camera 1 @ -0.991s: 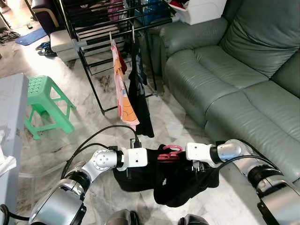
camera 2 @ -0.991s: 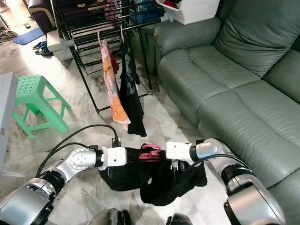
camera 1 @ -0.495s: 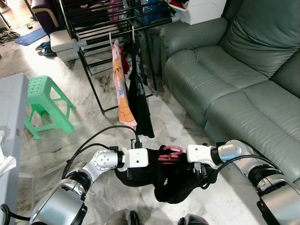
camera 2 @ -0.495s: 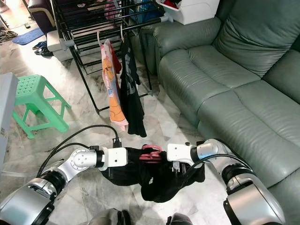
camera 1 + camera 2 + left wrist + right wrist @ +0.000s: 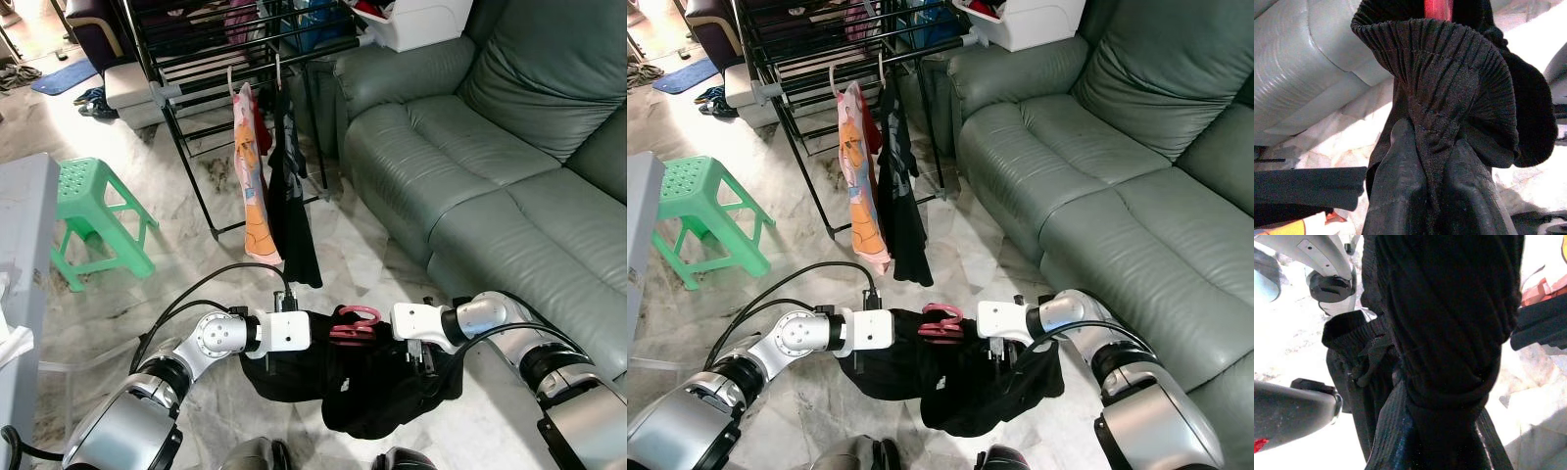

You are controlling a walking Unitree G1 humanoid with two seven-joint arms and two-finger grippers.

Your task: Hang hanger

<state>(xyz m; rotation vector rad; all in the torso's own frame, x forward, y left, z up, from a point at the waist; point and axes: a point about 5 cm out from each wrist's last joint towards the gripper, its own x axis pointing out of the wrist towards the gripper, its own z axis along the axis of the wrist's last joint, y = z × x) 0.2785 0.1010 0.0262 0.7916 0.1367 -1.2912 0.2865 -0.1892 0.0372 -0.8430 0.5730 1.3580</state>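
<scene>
A pink hanger (image 5: pixel 355 321) pokes up from a black garment (image 5: pixel 372 387) that I hold low in front of me, between both wrists. My left gripper (image 5: pixel 1432 161) is shut on the garment's ribbed waistband, which bunches between its black fingers (image 5: pixel 1396 196). The pink hanger (image 5: pixel 1438 7) shows just beyond that fabric. My right gripper (image 5: pixel 1442 416) is shut on a thick roll of the same black cloth. The black drying rack (image 5: pixel 225 59) stands ahead, with an orange-pink garment (image 5: pixel 253 186) and a black garment (image 5: pixel 292 186) hanging from its front rail.
A grey-green sofa (image 5: pixel 490 166) runs along the right, close to my right arm. A green plastic stool (image 5: pixel 93 211) stands at the left on the marble floor (image 5: pixel 196 264). A grey surface edge (image 5: pixel 20 255) lies at the far left. A white box (image 5: pixel 421 20) sits behind the sofa arm.
The black garment's lower part has sagged and swung toward the right. The clothes hanging on the rack have swayed slightly. Both arms hold nearly the same place.
</scene>
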